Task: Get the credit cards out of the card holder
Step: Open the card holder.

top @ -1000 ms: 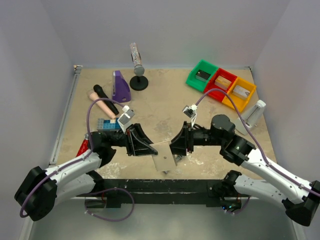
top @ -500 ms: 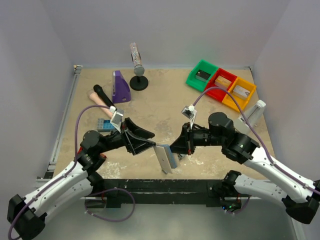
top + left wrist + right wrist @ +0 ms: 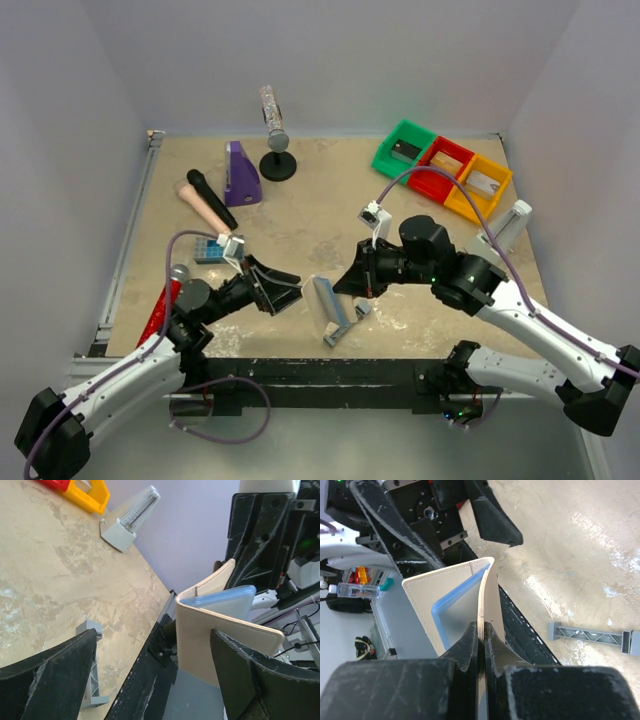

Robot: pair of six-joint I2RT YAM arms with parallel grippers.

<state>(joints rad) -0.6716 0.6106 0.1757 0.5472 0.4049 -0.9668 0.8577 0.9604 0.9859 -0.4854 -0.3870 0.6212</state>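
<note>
The card holder (image 3: 324, 299) hangs half open above the table's near edge, tan outside with a pale blue-edged panel inside (image 3: 454, 611). My right gripper (image 3: 349, 287) is shut on one flap's edge (image 3: 482, 630) and carries it alone. My left gripper (image 3: 294, 287) stands wide open just left of the holder, not touching it. In the left wrist view the holder (image 3: 215, 632) rises ahead between the spread fingers (image 3: 52, 680). The credit cards are hidden; none shows in any view.
A narrow grey bar tool (image 3: 352, 318) lies on the table under the holder. A blue studded block (image 3: 209, 249) and a red object (image 3: 163, 307) sit at the left. Green, red and yellow bins (image 3: 441, 170) and a grey wedge (image 3: 508, 227) stand at the right.
My left gripper let go of the card holder, opened wide and drew back to the left. My right gripper shut on the holder.
</note>
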